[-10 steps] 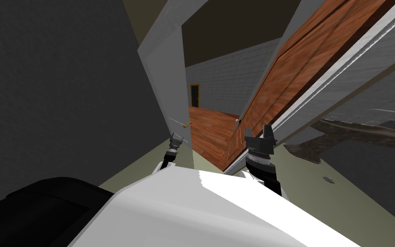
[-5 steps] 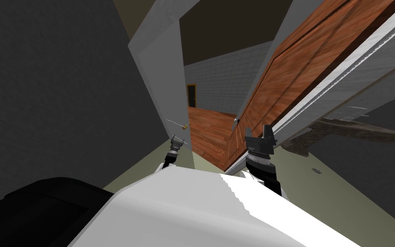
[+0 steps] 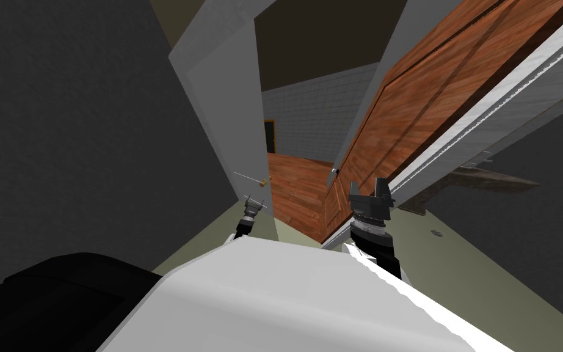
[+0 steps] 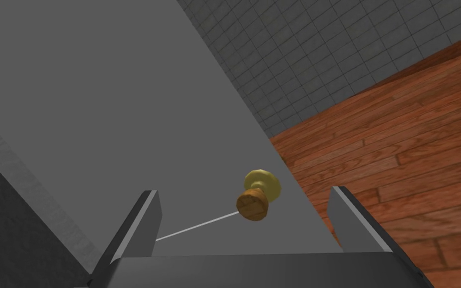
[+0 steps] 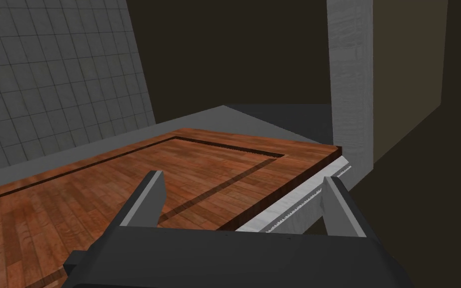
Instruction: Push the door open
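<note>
Right hand [image 3: 368, 184]: released, fingers spread with nothing between them; it sits low against the near face of the door [image 3: 421, 104], beside the white strip [image 5: 294, 205] that runs along the door's edge; whether the fingers touch the wood I cannot tell
Left hand [image 3: 253, 200]: released too, fingers wide apart and holding nothing; it points at a grey panel [image 4: 124, 100] on the other side of the opening; a small yellow-brown knob [image 4: 258, 195] on a round yellow plate stands out from that panel, in line with the space between the fingers but beyond them, not grasped
Door: brown wood with recessed panel lines; it stands on my right, swung away from the grey panel and angled off into the room beyond; its silver knob [image 3: 335, 171] is at the free edge, just past the right hand
Gap: between the grey panel and the door's free edge there is a clear opening, narrow near the hands and wider higher up
Beyond: a wooden floor [image 3: 295, 183] shows through the gap, then a grey tiled wall [image 3: 317, 116] with a small dark doorway [image 3: 270, 135] at the far end
Done: the door is off its closed position and partly open; the room behind it can be seen
Left to do: the gap looks tight for a wide body, by my judgement; more pushing on the wood face with the right hand should swing it fully clear; the left hand has yet to take the knob on the grey panel
</note>
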Motion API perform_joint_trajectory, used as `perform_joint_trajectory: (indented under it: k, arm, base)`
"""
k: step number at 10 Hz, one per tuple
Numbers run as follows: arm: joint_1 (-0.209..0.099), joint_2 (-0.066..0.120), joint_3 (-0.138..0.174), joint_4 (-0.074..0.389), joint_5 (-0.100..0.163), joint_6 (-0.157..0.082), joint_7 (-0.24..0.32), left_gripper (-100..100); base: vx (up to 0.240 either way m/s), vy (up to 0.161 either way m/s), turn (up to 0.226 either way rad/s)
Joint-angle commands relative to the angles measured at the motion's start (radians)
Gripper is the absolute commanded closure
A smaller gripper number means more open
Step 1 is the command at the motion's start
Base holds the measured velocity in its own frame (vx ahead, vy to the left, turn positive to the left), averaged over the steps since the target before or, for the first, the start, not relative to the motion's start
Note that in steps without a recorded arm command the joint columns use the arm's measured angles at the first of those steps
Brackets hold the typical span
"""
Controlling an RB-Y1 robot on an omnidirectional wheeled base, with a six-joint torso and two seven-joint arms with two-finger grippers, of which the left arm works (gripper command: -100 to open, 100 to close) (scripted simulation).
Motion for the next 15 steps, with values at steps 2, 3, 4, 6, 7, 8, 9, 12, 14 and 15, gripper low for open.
perform_joint_trajectory:
  k: [2,3,4,6,7,8,9,12,14,15]
  arm:
    - [-0.007,-0.002,-0.001,0.047,-0.007,-0.016,0.059,-100]
    - [-0.010,-0.004,-0.001,0.064,-0.010,-0.021,0.080,-100]
    - [-0.014,-0.005,-0.002,0.081,-0.013,-0.026,0.101,-100]
    - [-0.020,-0.008,-0.002,0.115,-0.018,-0.036,0.142,-100]
    - [-0.023,-0.010,-0.003,0.132,-0.021,-0.041,0.163,-100]
    - [-0.026,-0.012,-0.003,0.147,-0.024,-0.046,0.182,-100]
    - [-0.029,-0.014,-0.003,0.163,-0.026,-0.050,0.201,-100]
    - [-0.038,-0.020,-0.004,0.209,-0.033,-0.064,0.257,-100]
    - [-0.043,-0.024,-0.005,0.238,-0.038,-0.073,0.293,-100]
    - [-0.046,-0.026,-0.005,0.252,-0.040,-0.077,0.309,-100]
  base:
    - [0.054,0.116,-0.104]
    - [0.052,0.112,-0.122]
    - [0.044,0.111,-0.125]
    - [0.037,0.107,-0.112]
    - [0.026,0.124,-0.104]
    - [0.041,0.119,-0.097]
    - [0.032,0.117,-0.108]
    - [0.033,0.115,-0.103]
    - [0.032,0.111,-0.090]
    - [0.044,0.116,-0.106]
